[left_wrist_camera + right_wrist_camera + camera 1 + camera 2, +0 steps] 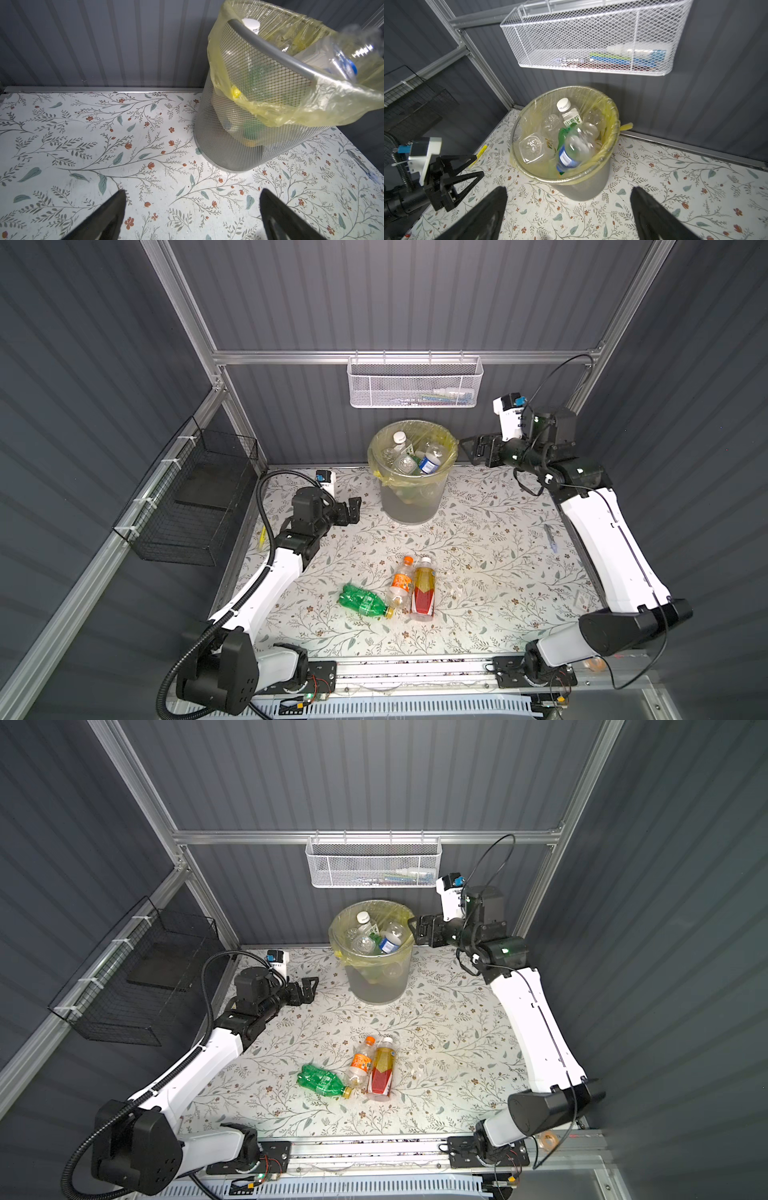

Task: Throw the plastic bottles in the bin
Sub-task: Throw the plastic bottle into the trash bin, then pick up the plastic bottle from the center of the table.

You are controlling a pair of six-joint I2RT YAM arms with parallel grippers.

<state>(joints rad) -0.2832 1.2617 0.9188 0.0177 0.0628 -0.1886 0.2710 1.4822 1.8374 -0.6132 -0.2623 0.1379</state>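
Note:
Three plastic bottles lie together on the floral table: a green one (363, 601), a clear one with an orange cap (400, 583) and an amber one with a red label (423, 593). The bin (409, 502), a grey mesh bucket with a yellowish bag, stands at the back and holds several bottles. On top of them is a motion-blurred clear bottle with a blue label (577, 149). My right gripper (468, 452) hangs open and empty just right of the bin's rim. My left gripper (353, 510) is open and empty, well above the table left of the bin.
A white mesh basket (415, 385) hangs on the back wall above the bin. A black wire basket (195, 506) is fixed to the left wall. A pen (550, 537) lies by the table's right edge, under my right arm.

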